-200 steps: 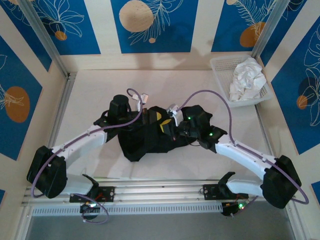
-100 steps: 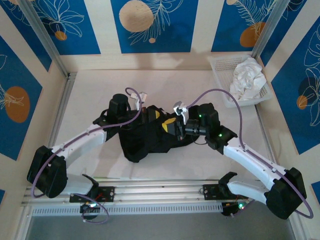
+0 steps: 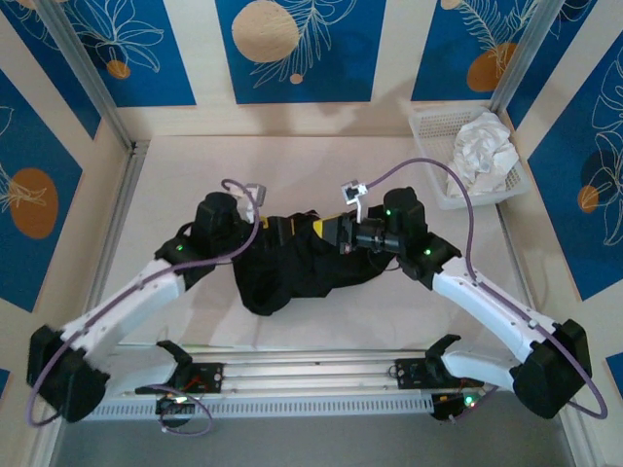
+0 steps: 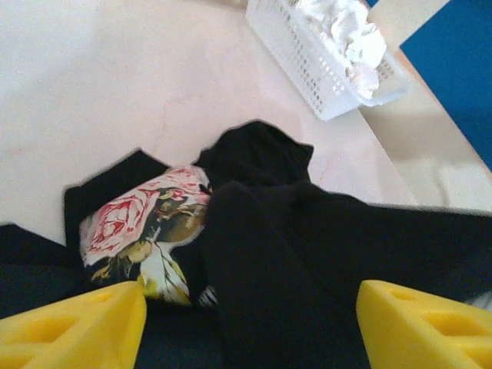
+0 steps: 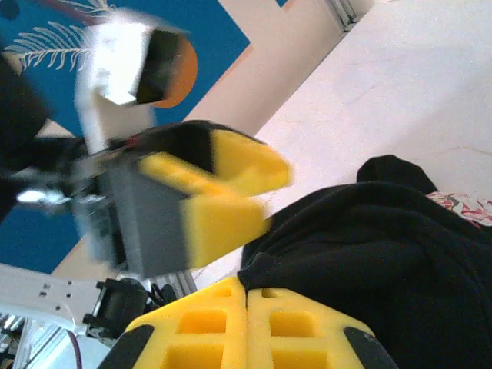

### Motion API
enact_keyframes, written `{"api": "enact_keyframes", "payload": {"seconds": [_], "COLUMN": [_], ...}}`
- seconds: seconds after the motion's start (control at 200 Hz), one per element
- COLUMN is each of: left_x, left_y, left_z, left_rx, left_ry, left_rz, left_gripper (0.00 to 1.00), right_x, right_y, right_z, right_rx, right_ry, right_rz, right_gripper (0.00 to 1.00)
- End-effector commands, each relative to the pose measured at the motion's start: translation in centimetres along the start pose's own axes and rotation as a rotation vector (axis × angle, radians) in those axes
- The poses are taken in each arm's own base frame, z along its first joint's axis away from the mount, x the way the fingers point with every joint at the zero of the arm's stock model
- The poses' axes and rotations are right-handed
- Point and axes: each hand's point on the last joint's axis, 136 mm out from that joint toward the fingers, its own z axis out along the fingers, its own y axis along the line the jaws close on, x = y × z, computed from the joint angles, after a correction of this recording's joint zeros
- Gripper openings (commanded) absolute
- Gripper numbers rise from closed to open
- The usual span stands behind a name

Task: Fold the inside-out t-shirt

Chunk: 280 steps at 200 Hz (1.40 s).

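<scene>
Noting the left gripper [image 4: 250, 307] first: its jaws stand wide apart, the two yellow fingers [image 4: 69, 323] spread at the near edge of the left wrist view with black cloth lying between them and nothing pinched. In the right wrist view the right gripper [image 5: 246, 296] has its yellow pads pressed flat together, shut. It sits just beside a black fold, and we cannot tell whether any cloth is caught between the pads. The inside-out t-shirt [image 3: 292, 277] lies bunched in a dark heap at the middle of the table [image 3: 175, 175], between the two wrists. Compared with a second ago, the left jaws have parted, the left wrist has drawn back toward the left, and the right wrist has risen straight up. A printed patch [image 4: 146, 223] on the cloth shows pink roses and pale leaves; we cannot make out any lettering on it. At the far right a white basket [image 3: 438, 131] holds a crumpled white garment [image 3: 482, 146], well apart from the shirt.
</scene>
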Motion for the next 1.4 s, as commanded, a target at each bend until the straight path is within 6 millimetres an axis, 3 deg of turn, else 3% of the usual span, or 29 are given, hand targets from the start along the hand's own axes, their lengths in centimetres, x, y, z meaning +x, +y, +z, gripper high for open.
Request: {"api": "enact_keyframes", "payload": {"seconds": [0.0, 0.07, 0.165, 0.265, 0.395, 0.445, 0.635, 0.765, 0.91, 1.14, 1.265, 1.395], "left_x": [0.9, 1.3, 2.4, 2.8, 2.2, 2.0, 1.3, 0.7, 0.0, -0.8, -0.5, -0.5], "left_y": [0.6, -1.0, -2.9, -3.2, -1.2, 0.1, 4.3, 4.6, 2.2, -5.0, -8.3, -9.2], "left_z": [-1.9, -1.8, -0.3, 1.8, 3.0, 3.0, 2.4, 1.6, 0.1, -2.1, -0.9, 1.3], "left_rx": [-0.145, -0.122, -0.083, -0.092, -0.196, -0.235, -0.335, -0.358, -0.262, 0.015, 0.142, 0.177], "left_ry": [-0.029, -0.026, 0.018, 0.062, 0.044, 0.04, 0.055, 0.051, 0.012, -0.102, -0.077, -0.057], "left_rz": [0.151, 0.201, 0.257, 0.284, 0.312, 0.31, 0.278, 0.306, 0.343, 0.378, 0.383, 0.355], "left_gripper": [0.76, 0.76, 0.75, 0.69, 0.42, 0.37, 0.35, 0.41, 0.57, 0.64, 0.58, 0.51], "right_x": [-1.7, -2.0, -2.7, -3.3, -4.3, -4.8, -5.5, -5.5, -5.3, -5.5, -5.5, -5.6], "right_y": [0.2, 0.5, 1.2, 2.0, 2.6, 3.1, 5.0, 4.6, 3.4, 2.7, 2.9, 3.1], "right_z": [0.0, 0.2, 0.2, -0.1, -1.8, -2.6, -2.9, -1.9, -0.8, 0.3, 0.7, 0.7], "right_rx": [0.023, 0.012, -0.022, -0.068, -0.11, -0.135, -0.244, -0.281, -0.259, -0.234, -0.241, -0.245], "right_ry": [-0.013, -0.004, 0.0, 0.0, -0.016, -0.02, 0.001, 0.008, 0.018, 0.027, 0.036, 0.036], "right_rz": [0.072, 0.087, 0.108, 0.124, 0.136, 0.136, 0.126, 0.168, 0.218, 0.253, 0.258, 0.264], "right_gripper": [0.0, 0.0, 0.0, 0.0, 0.0, 0.0, 0.0, 0.0, 0.0, 0.0, 0.0, 0.0]}}
